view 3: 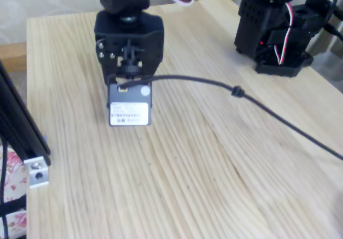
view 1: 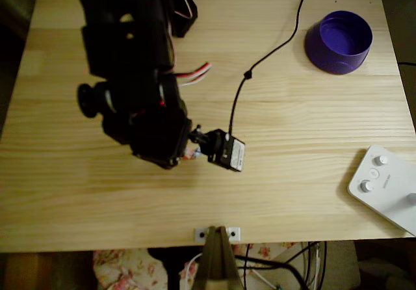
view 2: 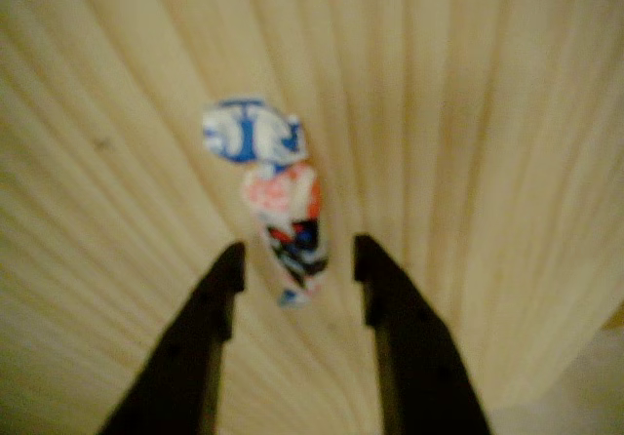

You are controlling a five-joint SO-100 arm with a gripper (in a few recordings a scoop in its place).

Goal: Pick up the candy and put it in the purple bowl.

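Observation:
In the wrist view the candy (view 2: 281,201) lies on the wooden table, whitish with red and dark blue specks and a blue-and-white twisted end pointing away. My gripper (view 2: 298,259) is open, its two black fingers (view 2: 205,337) standing either side of the candy's near end without touching it. In the overhead view the gripper (view 1: 184,155) is low over the table's middle left, and a small coloured bit of the candy (view 1: 193,153) peeks out beside it. The purple bowl (view 1: 339,41) stands far off at the table's back right corner.
A white button device (view 1: 387,186) lies at the table's right edge. The wrist camera's black cable (view 1: 260,59) runs across the table toward the back. The arm's base (view 3: 278,30) stands at the back edge. A metal bracket (view 1: 218,234) is at the front edge.

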